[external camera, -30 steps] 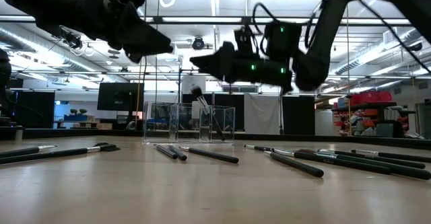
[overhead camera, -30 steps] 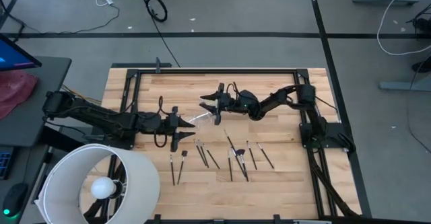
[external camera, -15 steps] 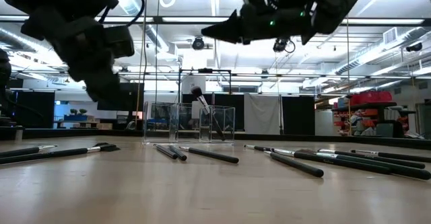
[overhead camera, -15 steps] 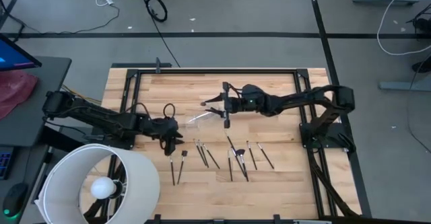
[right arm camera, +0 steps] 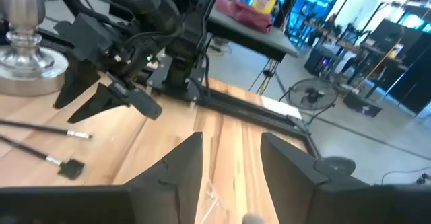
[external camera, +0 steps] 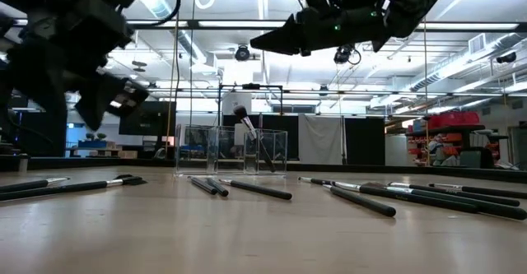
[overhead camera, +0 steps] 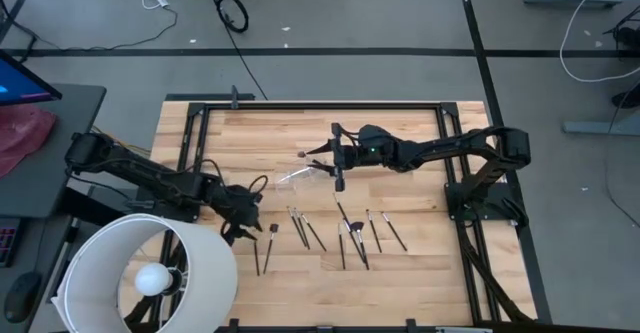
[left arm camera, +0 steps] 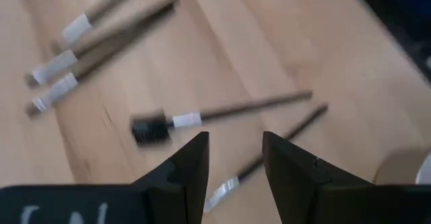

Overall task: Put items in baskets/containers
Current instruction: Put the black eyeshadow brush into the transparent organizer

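Progress: early. One brush (external camera: pixel 249 132) stands tilted in the clear cup (external camera: pixel 233 150), bristles above the rim. The other brushes (overhead camera: pixel 342 235) lie loose on the desk (overhead camera: pixel 400 273), about ten by my count, in a scattered row between 5 and 7 o'clock of the cup as seen from above. Nearly all of the task is left, in my judgement.

Left tool (overhead camera: pixel 243 221): low over the brushes at the 9 o'clock end of the row, fingers spread, nothing between them. Right tool (overhead camera: pixel 338 169): high up, just at 3 o'clock of the cup, fingers apart and empty.

View differences:
- High view gives the layout, but the cup (overhead camera: pixel 293 177) is only a faint glint there and its contents are hard to read.
- Low view best shows the brush standing in the cup.
- Left wrist view shows a wide, flat-headed brush (left arm camera: pixel 202 119) lying just ahead of the tool's fingertips, with a thinner brush (left arm camera: pixel 269 154) crossing behind them.
- Right wrist view looks toward the left arm and a lamp base (right arm camera: pixel 27 49).
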You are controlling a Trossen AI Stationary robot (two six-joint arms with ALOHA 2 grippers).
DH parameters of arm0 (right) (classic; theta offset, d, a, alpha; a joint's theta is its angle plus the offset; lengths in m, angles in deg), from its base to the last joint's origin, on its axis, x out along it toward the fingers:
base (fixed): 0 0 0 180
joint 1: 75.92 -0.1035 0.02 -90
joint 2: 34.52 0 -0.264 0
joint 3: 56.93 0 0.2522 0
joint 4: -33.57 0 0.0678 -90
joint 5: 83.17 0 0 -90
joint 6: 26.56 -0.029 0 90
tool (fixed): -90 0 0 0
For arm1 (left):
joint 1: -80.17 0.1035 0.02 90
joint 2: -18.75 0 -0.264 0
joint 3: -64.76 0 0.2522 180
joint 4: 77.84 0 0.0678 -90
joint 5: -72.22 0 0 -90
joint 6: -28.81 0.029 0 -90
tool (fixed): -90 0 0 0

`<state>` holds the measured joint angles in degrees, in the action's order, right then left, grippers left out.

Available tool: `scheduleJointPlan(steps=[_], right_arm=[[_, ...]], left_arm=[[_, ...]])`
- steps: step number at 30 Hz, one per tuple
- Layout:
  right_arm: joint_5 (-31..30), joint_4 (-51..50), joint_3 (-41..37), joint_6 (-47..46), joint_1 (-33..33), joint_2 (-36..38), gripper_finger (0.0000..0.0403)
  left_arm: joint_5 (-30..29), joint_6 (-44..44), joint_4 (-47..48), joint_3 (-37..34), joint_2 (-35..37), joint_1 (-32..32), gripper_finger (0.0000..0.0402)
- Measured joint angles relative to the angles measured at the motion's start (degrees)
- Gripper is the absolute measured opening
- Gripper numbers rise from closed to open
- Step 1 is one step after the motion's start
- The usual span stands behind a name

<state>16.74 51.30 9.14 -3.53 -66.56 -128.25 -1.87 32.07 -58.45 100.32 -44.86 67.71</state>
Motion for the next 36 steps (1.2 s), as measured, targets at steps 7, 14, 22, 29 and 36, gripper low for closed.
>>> scheduleJointPlan(steps=[7,14,22,29,36], right_arm=[[0.00,-1.09,0.00,0.00,0.00,0.00,0.0153],[-0.01,-0.90,0.00,0.00,-0.09,0.00,0.0153],[0.00,-0.87,0.00,-3.02,-0.09,-0.02,0.0153],[0.00,-1.03,0.00,-3.02,-0.33,-0.02,0.0153],[0.00,-1.14,0.00,-1.94,-0.85,-0.02,0.0153]], left_arm=[[3.53,7.50,-1.18,-0.07,-5.88,-0.06,0.0141],[5.20,12.70,-3.05,-0.02,-13.84,-0.04,0.0122],[5.57,16.81,-6.60,0.07,-17.46,0.84,0.0092],[6.12,16.93,-8.99,-1.75,-19.30,1.22,0.0046],[7.38,14.83,-13.14,-3.34,-19.70,5.48,0.0015]])
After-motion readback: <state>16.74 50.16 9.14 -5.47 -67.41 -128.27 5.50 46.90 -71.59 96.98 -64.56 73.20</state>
